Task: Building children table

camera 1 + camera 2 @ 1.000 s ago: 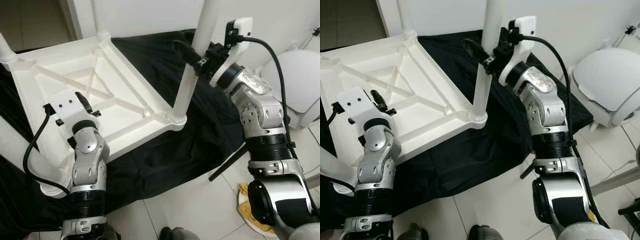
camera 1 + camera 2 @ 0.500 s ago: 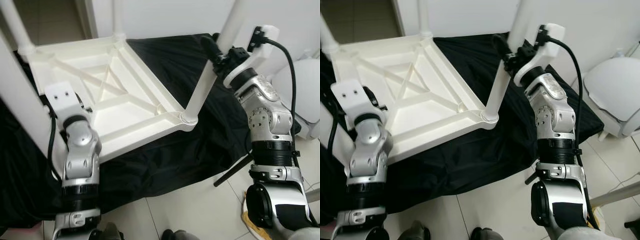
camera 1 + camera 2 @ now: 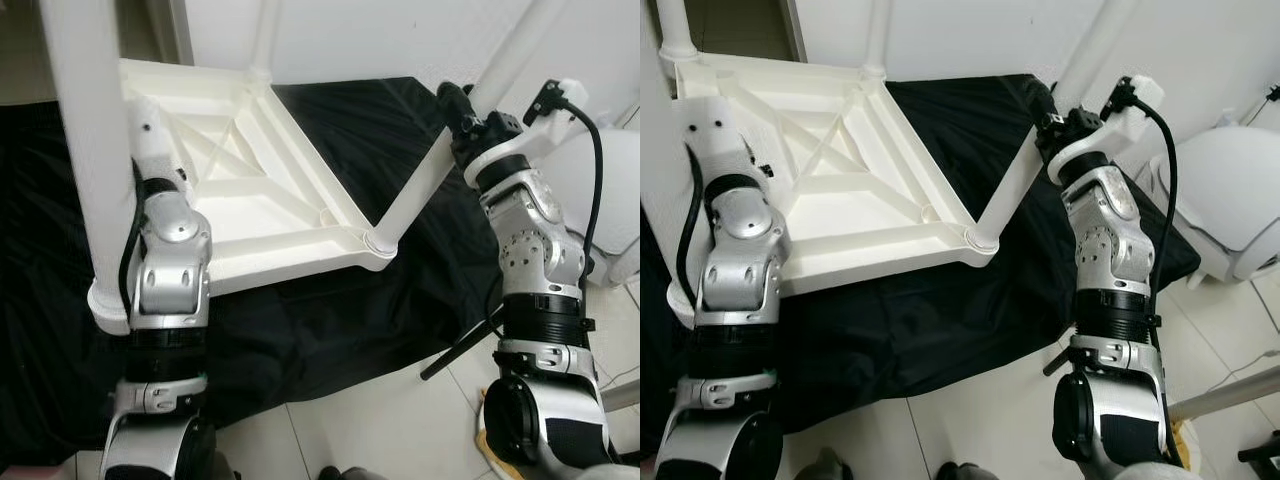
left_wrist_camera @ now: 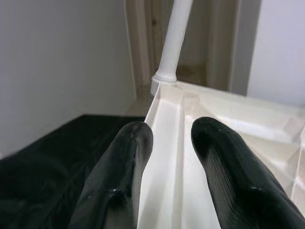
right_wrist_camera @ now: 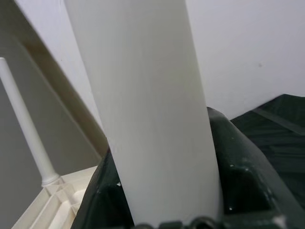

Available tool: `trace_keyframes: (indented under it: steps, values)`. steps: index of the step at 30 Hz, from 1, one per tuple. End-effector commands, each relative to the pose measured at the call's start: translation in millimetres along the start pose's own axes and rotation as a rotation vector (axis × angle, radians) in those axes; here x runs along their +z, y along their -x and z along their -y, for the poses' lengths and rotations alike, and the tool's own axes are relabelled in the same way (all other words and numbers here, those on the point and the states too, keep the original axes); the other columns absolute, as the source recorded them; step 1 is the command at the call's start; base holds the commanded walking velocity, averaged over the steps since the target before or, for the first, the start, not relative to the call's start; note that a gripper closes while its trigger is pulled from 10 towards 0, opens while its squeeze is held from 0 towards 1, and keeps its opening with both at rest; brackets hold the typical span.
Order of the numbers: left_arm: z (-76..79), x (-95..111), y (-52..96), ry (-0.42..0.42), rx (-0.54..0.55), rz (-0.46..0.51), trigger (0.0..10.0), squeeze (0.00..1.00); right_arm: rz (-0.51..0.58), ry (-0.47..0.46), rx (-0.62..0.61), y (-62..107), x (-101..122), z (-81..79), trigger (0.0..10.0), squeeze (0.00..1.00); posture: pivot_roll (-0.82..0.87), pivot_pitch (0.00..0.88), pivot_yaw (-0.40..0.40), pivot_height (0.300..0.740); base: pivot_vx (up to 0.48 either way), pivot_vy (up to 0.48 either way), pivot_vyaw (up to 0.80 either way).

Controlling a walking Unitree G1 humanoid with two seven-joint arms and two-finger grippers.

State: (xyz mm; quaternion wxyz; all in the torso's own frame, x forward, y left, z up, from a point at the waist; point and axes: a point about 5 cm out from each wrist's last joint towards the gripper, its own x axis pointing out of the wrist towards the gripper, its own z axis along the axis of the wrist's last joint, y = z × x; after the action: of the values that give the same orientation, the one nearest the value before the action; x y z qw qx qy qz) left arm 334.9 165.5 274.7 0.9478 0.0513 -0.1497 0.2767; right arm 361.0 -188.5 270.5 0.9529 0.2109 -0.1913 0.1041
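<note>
A white plastic children's table [image 3: 262,205] lies upside down on a black cloth [image 3: 330,330], its legs pointing up. My right gripper [image 3: 462,108] is shut around the leg [image 3: 420,190] that stands in the table's near right corner; in the right wrist view that leg [image 5: 152,105] sits between the black fingers [image 5: 240,183]. My left gripper [image 4: 169,131] is at the table's left side, its two fingers open. Another leg [image 3: 85,150] rises large in front of my left arm.
The cloth covers a work table that stands on a pale tiled floor [image 3: 400,420]. A white rounded appliance [image 3: 1230,200] stands to the right, close to my right arm. A black leg of the work table shows under the cloth's edge. A white wall is behind the table.
The children's table has tilted, so the near left leg now looms at the left. Both grippers have moved.
</note>
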Motion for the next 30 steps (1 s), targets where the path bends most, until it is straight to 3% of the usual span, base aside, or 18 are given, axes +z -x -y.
trace_keyframes:
  steps: [1,9,10,11,12,13,21,22,24,26,28,30]
  values:
    - [-15.5,5,-5.7,-0.015,0.091,0.021,10.0,0.0,-0.161,-0.158,-0.386,43.1,-52,65.7,0.0,0.0,-0.03,0.134,-0.032,0.74,0.0,0.0,0.0]
    - [-3.5,28,-9.5,-0.044,0.053,0.056,10.0,0.0,-0.32,-0.368,-0.475,66.5,-113,65.9,0.0,0.0,-0.02,0.128,-0.024,0.74,0.0,0.0,0.0]
    - [-3.5,28,-9.5,-0.044,0.053,0.056,10.0,0.0,-0.32,-0.368,-0.475,66.5,-113,65.9,0.0,0.0,-0.02,0.128,-0.024,0.74,0.0,0.0,0.0]
    - [-1.6,33,-10.0,-0.061,0.051,0.061,10.0,0.0,-0.356,-0.427,-0.48,72.3,-127,63.8,0.0,0.0,-0.02,0.128,-0.023,0.74,0.0,0.0,0.0]
    - [-1.6,33,-10.0,-0.061,0.051,0.061,10.0,0.0,-0.356,-0.427,-0.48,72.3,-127,63.8,0.0,0.0,-0.02,0.128,-0.023,0.74,0.0,0.0,0.0]
    - [2.7,40,-10.6,-0.071,0.037,0.069,10.0,0.0,-0.396,-0.497,-0.493,79.8,-145,60.8,0.0,0.0,-0.01,0.126,-0.02,0.74,0.0,0.0,0.0]
    - [11.0,49,-11.8,-0.083,-0.001,0.081,10.0,0.0,-0.471,-0.528,-0.524,87.1,-164,55.2,0.0,0.0,0.0,0.121,-0.011,0.74,0.0,0.0,0.0]
    - [15.4,54,-11.4,-0.08,-0.029,0.098,10.0,0.0,-0.511,-0.557,-0.523,89.1,-174,48.3,0.0,0.0,0.0,0.12,-0.008,0.74,0.0,0.0,0.0]
    - [27.5,63,-8.9,-0.035,-0.108,0.106,10.0,0.0,-0.641,-0.584,-0.416,86.6,-197,14.2,0.0,0.0,0.0,0.12,0.004,0.74,0.0,0.0,0.0]
    - [35.5,65,-6.5,-0.008,-0.16,0.093,10.0,0.0,-0.704,-0.6,-0.333,84.4,-206,-7.5,0.0,0.0,0.0,0.119,0.007,0.74,0.0,0.0,0.0]
    - [38.0,64,-5.6,-0.005,-0.178,0.086,10.0,0.0,-0.716,-0.614,-0.317,84.0,-208,-12.8,0.0,0.0,0.0,0.119,0.007,0.74,0.0,0.0,0.0]
    - [49.7,63,0.6,0.006,-0.267,0.07,10.0,0.0,-0.755,-0.625,-0.255,82.1,-214,-29.1,0.0,0.0,0.0,0.128,0.007,0.74,0.0,0.0,0.0]
